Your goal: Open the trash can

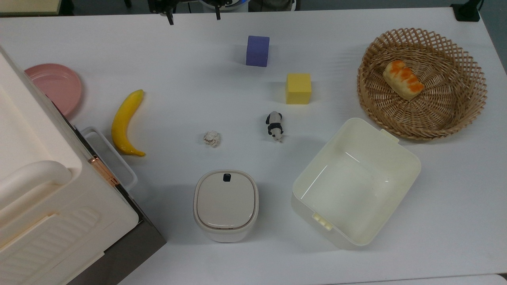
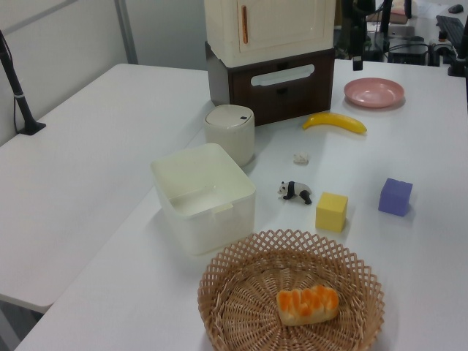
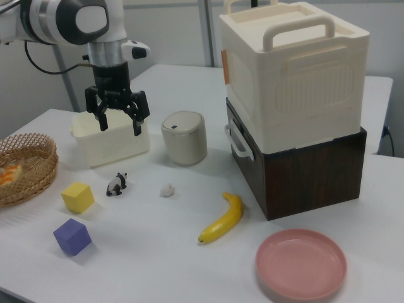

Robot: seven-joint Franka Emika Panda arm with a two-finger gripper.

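Your gripper [image 3: 118,127] hangs high above the counter [image 1: 178,79], jaws spread wide and holding nothing; in the top view its two fingertips [image 1: 170,20] poke in at the upper edge, well apart from everything on the surface. The trash can [image 1: 225,205] sits near the top view's lower middle, upright, beige-grey lid flat down, the small black button [image 1: 227,177] at the rim edge that faces the crumpled paper ball [image 1: 211,138]. In the right view the trash can [image 3: 184,137] stands between the lidless cream tub [image 3: 110,142] and the dark-based cabinet with the big cream box [image 3: 293,69] stacked on top, touching neither.

Look across the rest. The banana [image 1: 125,122] lies just beside the cabinet's drawer handle, and the pink plate [image 1: 55,85] sits beyond it, partly hidden by the box in the top view. The toy panda [image 1: 274,126] lies between the paper ball and the tub. The yellow block [image 1: 298,88] and purple block [image 1: 257,51] stand apart in the middle. A wicker basket [image 1: 455,114] at the top view's right holds a bread roll [image 1: 403,79].
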